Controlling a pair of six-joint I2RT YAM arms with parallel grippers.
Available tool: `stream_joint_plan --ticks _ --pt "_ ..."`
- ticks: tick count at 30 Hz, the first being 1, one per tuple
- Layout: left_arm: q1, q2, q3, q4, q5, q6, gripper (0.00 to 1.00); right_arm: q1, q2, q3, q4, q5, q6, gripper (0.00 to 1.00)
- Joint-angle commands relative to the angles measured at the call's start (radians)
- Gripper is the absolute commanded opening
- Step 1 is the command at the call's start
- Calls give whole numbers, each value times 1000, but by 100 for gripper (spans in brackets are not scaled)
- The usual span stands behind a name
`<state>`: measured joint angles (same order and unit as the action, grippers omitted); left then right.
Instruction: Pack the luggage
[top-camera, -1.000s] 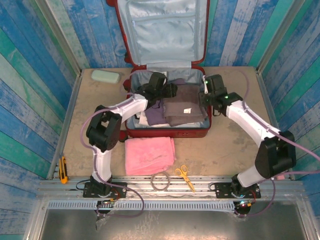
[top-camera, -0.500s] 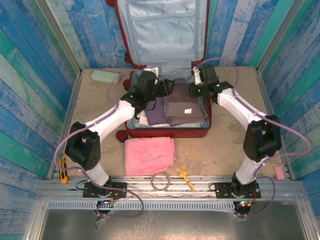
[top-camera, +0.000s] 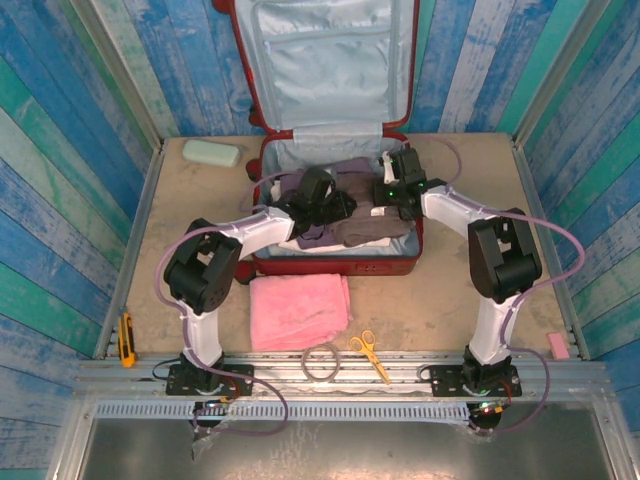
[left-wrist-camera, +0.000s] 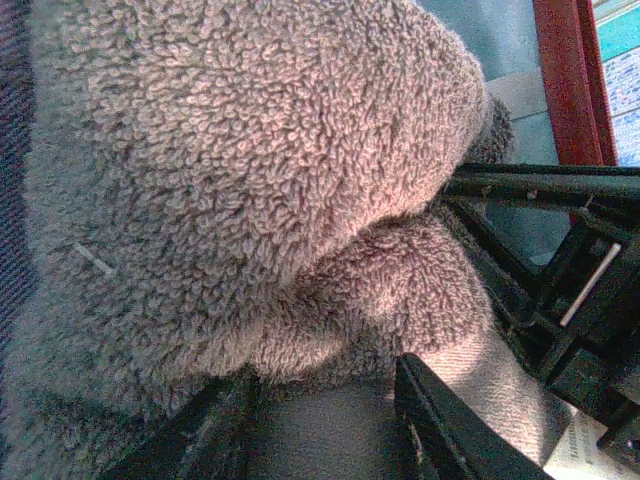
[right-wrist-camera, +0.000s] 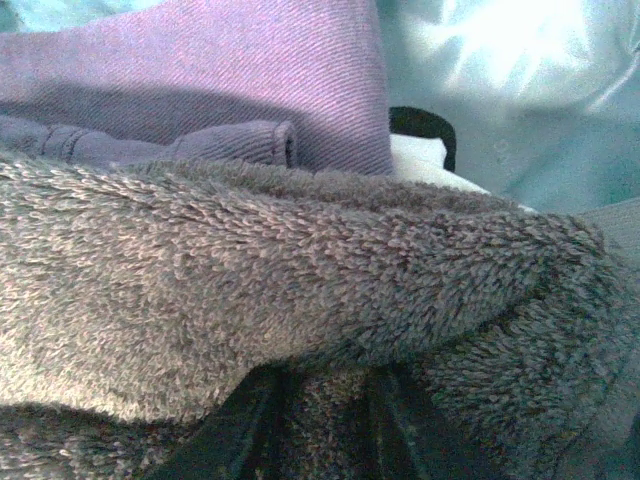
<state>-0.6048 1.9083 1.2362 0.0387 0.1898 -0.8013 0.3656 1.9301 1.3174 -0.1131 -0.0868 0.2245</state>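
Item: suitcase, red, open on the table; its lid stands upright against the back wall with the pale lining showing; its lower half lies flat, directly beneath both grippers.

The left gripper is inside the lower half, near the middle; its fingers are part open over a fold of the grey-brown towel. The right gripper is inside at the right rear, just beside the left one; its fingers are likewise part open at the same towel, whose pile bulges over them in the right wrist view.

Contents: the towel, bunched between the grippers, on the right; a purple garment on the left, partly under the towel.

Left arm: elbow raised near the front left corner of the suitcase; forearm reaching right and away, over the rim. Right arm: elbow raised beside the right wall; forearm reaching left and away into the case.

Outside, on the table: pink towel just in front of the front wall; yellow scissors nearer the arm bases; pale green pouch at the rear left.
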Motion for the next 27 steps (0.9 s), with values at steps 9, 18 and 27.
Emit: stream_joint_plan --ticks 9,18,27 --pt "-7 -74 -100 68 -92 70 50 4 -69 -13 -126 42 -29 47" --pt "-7 -495 -113 -254 -495 272 90 18 -331 12 -271 19 -37 79" --pt "-7 -889 -299 -703 -567 45 98 87 -699 -227 -322 -118 84 82"
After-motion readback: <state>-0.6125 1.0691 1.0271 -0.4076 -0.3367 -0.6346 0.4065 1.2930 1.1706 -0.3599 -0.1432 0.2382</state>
